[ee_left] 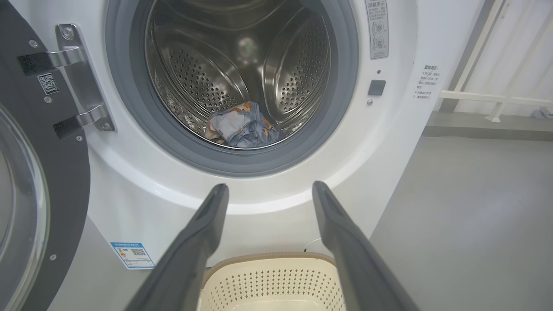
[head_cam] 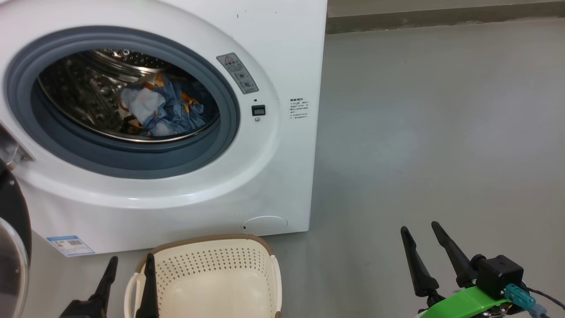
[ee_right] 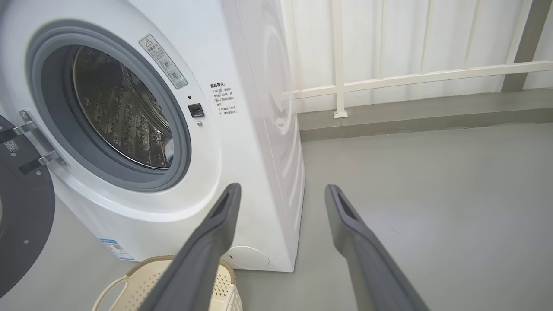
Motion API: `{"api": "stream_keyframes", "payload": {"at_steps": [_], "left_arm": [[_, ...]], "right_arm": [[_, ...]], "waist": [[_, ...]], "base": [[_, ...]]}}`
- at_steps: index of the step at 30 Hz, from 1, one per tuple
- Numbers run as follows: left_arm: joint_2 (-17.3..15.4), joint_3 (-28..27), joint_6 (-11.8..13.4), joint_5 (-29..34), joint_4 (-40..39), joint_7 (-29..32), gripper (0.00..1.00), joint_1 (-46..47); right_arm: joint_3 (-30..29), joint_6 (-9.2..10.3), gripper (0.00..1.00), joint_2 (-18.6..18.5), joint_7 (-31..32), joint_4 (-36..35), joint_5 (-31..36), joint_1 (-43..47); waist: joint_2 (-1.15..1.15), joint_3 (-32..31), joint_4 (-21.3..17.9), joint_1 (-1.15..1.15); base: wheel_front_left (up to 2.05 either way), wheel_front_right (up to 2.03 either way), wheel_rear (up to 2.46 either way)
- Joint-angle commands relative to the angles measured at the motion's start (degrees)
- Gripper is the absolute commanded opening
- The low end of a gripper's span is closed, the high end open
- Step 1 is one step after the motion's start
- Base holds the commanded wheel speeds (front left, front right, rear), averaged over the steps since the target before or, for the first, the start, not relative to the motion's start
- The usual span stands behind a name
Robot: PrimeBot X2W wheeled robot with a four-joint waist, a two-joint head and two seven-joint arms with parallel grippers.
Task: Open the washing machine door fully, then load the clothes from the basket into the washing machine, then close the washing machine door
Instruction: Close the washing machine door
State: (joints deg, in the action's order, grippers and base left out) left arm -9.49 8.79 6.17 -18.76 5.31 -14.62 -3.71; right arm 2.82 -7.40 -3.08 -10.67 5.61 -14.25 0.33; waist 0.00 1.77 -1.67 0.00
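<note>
Grey floor spreads to the right of the washing machine in the head view and runs back to a low kerb. The washing machine door is swung out at the left edge, showing its black rim and glass. The clothes, blue with orange patches around a pale piece, lie bunched at the bottom of the steel drum, inside the grey-blue gasket. The basket stands on the floor just before the machine's lower front edge. The left gripper is by the basket's left rim, fingers apart and gripping nothing. One finger crosses the left handle, and contact cannot be told. The right gripper hangs over the floor well to the right, also spread and released.

From the left wrist, the splayed fingers point at the machine's front below the opening, with the basket's far rim beneath them. The door hangs on its metal hinge, and a blue label sticker sits at the front's lower left corner.

From the right wrist, the parted fingers aim at the machine's front right corner. The basket is at lower left, and a white railing stands behind.
</note>
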Motion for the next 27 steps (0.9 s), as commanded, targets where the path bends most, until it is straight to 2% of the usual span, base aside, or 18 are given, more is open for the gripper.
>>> {"api": "stream_keyframes", "payload": {"at_steps": [1, 27], "left_arm": [[-0.46, -2.32, -0.43, 0.73, -0.90, -0.38, 1.00, 1.80], [0.95, -4.16, -2.19, 2.42, 0.11, -0.38, 1.00, 1.94]], "right_arm": [[1.39, -0.09, 1.00, 0.03, -0.20, -1.44, 0.02, -0.29], [1.67, -0.09, 1.00, 0.14, -0.42, -0.94, 0.06, -0.48]], "waist": [[0.00, 0.06, 0.03, 0.00], [0.00, 0.35, 0.11, 0.00]], "base": [[0.00, 0.00, 0.00], [-0.05, 0.05, 0.00]]}}
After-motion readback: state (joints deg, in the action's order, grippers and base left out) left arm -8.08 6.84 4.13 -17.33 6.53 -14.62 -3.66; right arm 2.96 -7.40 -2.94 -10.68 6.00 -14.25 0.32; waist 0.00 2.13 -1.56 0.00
